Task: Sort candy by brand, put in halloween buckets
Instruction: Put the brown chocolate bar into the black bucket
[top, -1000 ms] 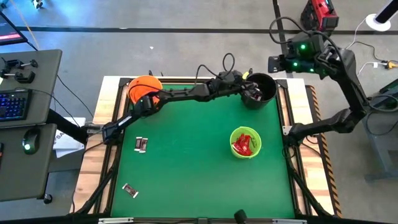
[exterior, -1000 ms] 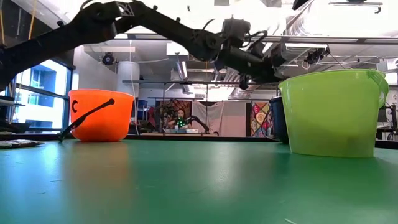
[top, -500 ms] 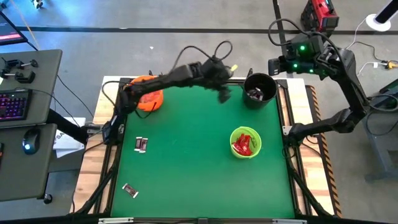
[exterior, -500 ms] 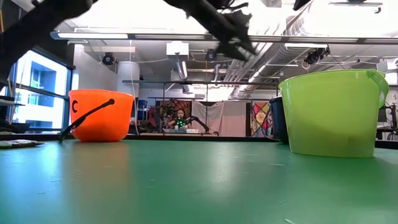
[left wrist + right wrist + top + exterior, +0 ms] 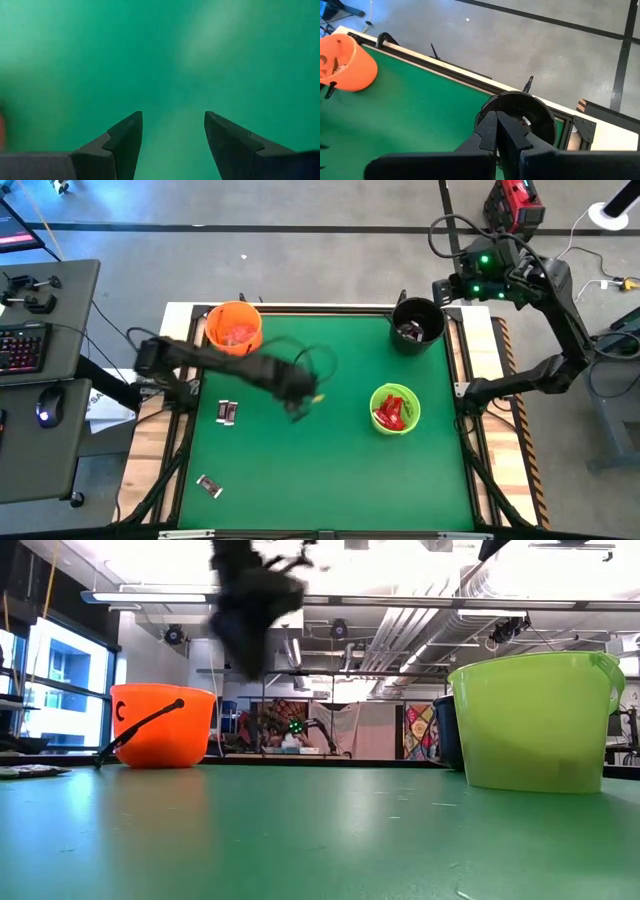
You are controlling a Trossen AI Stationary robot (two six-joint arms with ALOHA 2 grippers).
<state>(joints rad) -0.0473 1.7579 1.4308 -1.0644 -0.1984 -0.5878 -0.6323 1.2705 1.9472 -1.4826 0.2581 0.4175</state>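
While the left gripper (image 5: 298,402) hovers empty over mid-bench (image 5: 330,480) with fingers (image 5: 125,137) apart, two candies (image 5: 227,412) lie near the orange bucket (image 5: 233,328), and the right gripper's (image 5: 496,131) fingers are shut above the black bucket (image 5: 417,322).

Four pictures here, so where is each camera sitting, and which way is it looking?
High: above, straight down on the table, both arms.
Low: at tabletop height, level across; the left arm blurs overhead.
Left wrist: down at bare green past the open left gripper.
Right wrist: past the shut right gripper to the black bucket.
High, low and right wrist share the orange bucket.
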